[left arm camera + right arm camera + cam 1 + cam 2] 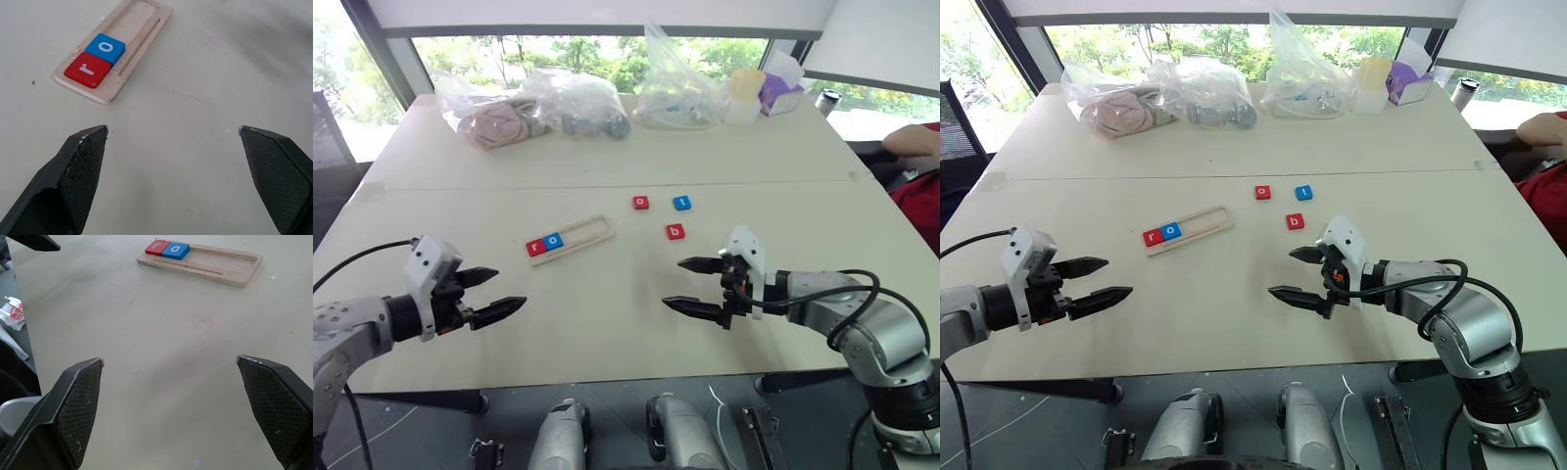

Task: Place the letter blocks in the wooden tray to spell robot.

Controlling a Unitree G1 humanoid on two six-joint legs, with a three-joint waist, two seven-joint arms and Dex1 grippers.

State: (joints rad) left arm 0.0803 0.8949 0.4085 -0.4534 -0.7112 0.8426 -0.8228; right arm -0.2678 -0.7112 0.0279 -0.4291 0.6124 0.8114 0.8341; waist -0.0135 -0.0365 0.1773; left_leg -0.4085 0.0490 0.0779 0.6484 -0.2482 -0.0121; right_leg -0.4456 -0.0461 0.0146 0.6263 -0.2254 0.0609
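Red r (535,247) and blue o (554,240) are seated in the wooden tray (592,231). Left tool (493,294) and right tool (697,286) are held wide, empty, above the table (607,323).

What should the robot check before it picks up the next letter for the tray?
1. Tray has room after the red r and blue o: ok, the rest of the slot is bare.
2. Next letter, the red b, is free on the table, apart from the other tiles: ok.
3. Right gripper is open and holds nothing: ok.
4. Left gripper is open and holds nothing: ok.
5. Red o and blue t lie face up, ready for later: ok.
6. The b is turned the right way for the tray: ok.
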